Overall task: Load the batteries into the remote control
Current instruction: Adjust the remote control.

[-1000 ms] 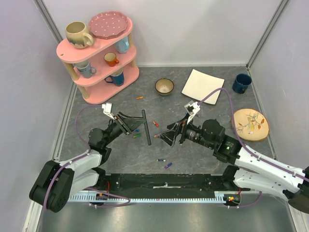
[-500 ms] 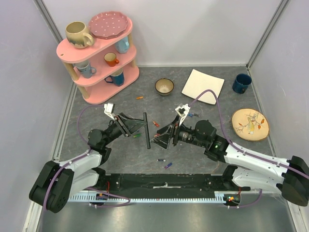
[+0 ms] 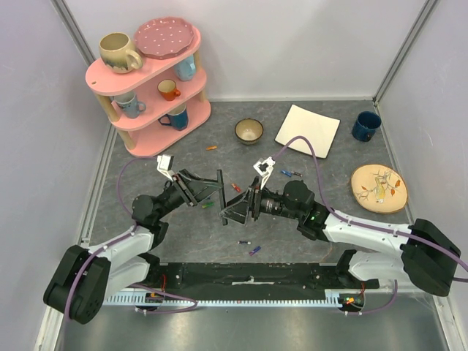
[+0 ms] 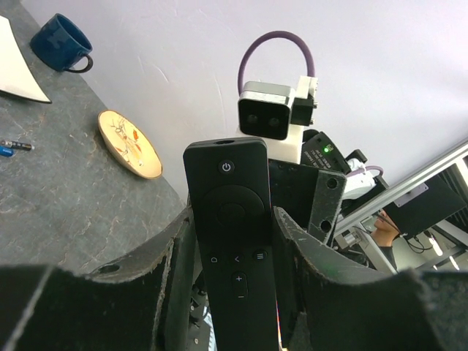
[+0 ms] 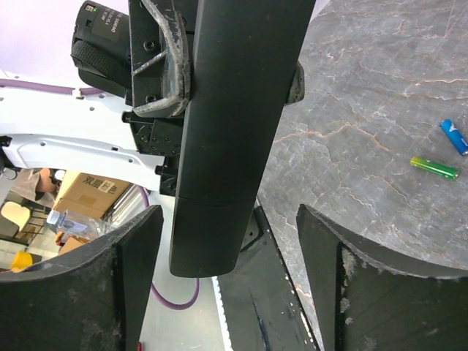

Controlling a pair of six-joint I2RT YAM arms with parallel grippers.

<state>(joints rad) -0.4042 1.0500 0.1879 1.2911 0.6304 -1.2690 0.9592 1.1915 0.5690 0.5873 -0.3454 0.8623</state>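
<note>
The left gripper point(image 4: 234, 248) is holding the remote control point(image 4: 228, 212) off the counter point(image 3: 307, 234), its jaws pinching the remote's long edges, button side facing the left wrist camera. The right gripper point(image 5: 228, 212) is facing it, jaws spread on either side of the remote's near end, gaps showing. The batteries point(image 3: 254, 251) are lying loose on the counter, a green one point(image 5: 434, 167) just beside a blue one point(image 5: 453, 136).

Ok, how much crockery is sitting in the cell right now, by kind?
mugs: 6
plates: 3
bowl: 1
total: 10
</note>
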